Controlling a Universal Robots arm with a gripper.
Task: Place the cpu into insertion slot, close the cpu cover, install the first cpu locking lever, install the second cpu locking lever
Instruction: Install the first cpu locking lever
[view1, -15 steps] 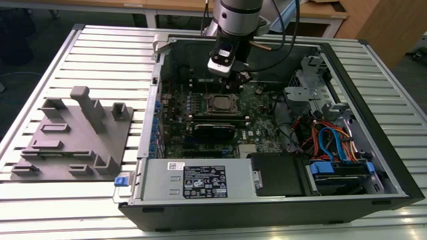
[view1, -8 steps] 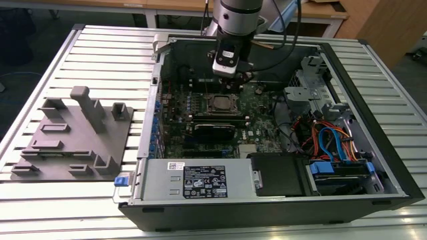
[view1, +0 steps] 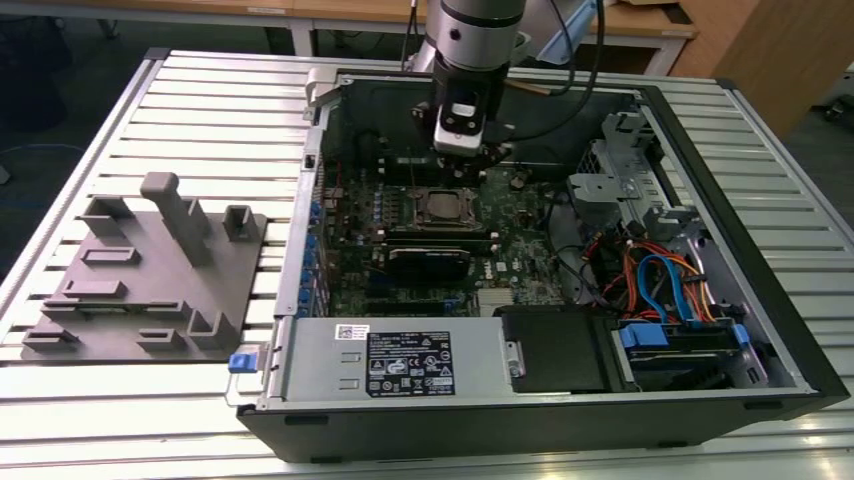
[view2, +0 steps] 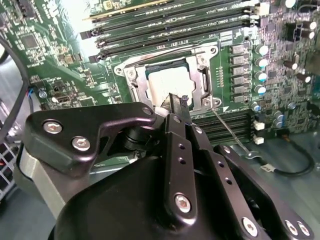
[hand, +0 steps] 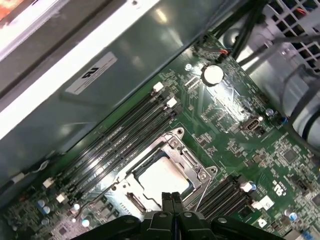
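Chip (hand: 161, 179) sits in socket (view2: 126, 71) mid-board (hand: 225, 115); cover (hand: 186, 161) lies down over it; both steps look done; one wire lever (view2: 227, 129) juts loose past socket corner, other unclear; my gripper (hand: 172, 197), fingers together and empty, hovers at socket edge.

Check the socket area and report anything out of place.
One thin wire locking lever sticks out at an angle from the cpu cover, not lying along its frame. The cpu looks seated squarely beneath it. The shut end effector is at the cover's edge.
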